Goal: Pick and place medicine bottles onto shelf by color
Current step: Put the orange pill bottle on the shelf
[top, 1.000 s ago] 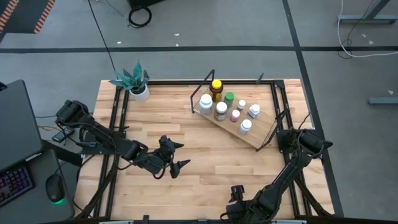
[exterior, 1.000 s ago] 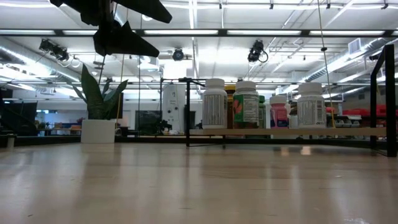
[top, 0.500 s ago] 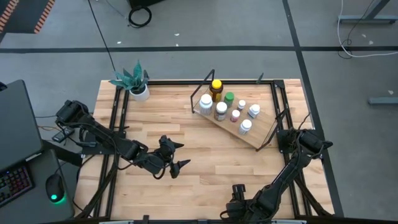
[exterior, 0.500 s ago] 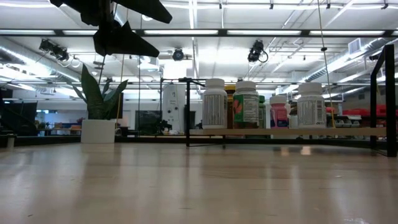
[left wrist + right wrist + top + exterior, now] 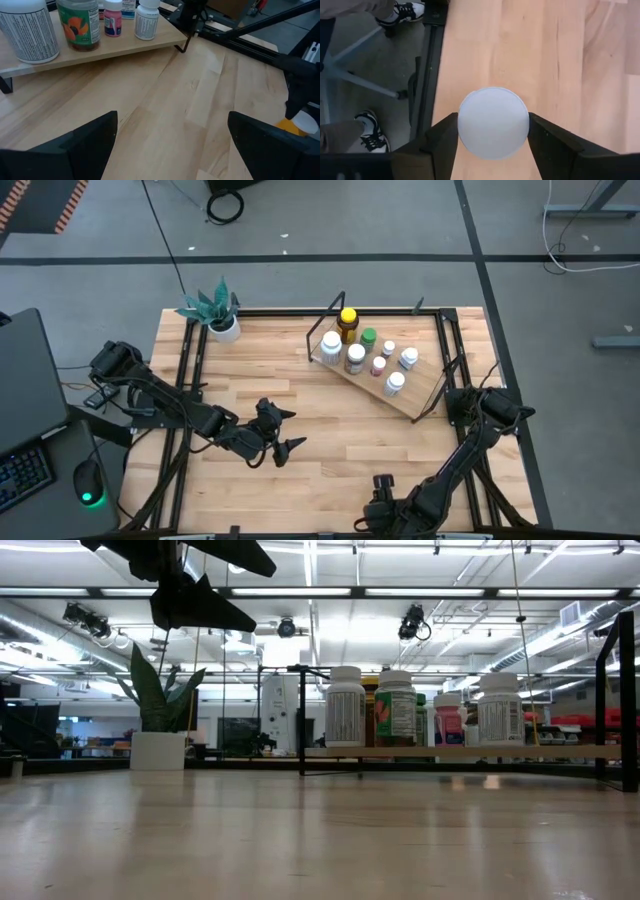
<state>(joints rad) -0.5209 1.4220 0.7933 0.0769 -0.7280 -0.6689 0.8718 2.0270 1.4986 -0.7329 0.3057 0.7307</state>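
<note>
Right gripper (image 5: 492, 145) sits at the table's near edge with its dark fingers (image 5: 442, 140) pressed against both sides of a round white-capped medicine bottle (image 5: 493, 123), gripping it. Left gripper (image 5: 284, 429) hangs wide open over mid-table, holding nothing. The other small bottles (image 5: 356, 356) stand on the tilted light-wood shelf (image 5: 418, 392) toward the far right.

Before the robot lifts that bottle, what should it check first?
1. White cap centred between the right gripper's fingers: ok, one finger on each side.
2. Grip tight on the bottle: cannot tell, the fingers sit at the cap's edges.
3. Left gripper out of the way: ok, open over mid-table, far from the right one.
4. Room on the shelf: ok, its near end is bare.
5. Bottles on the shelf upright: ok.
6. Colour of the bottle being grabbed: cannot tell, only its white cap shows from above.
</note>
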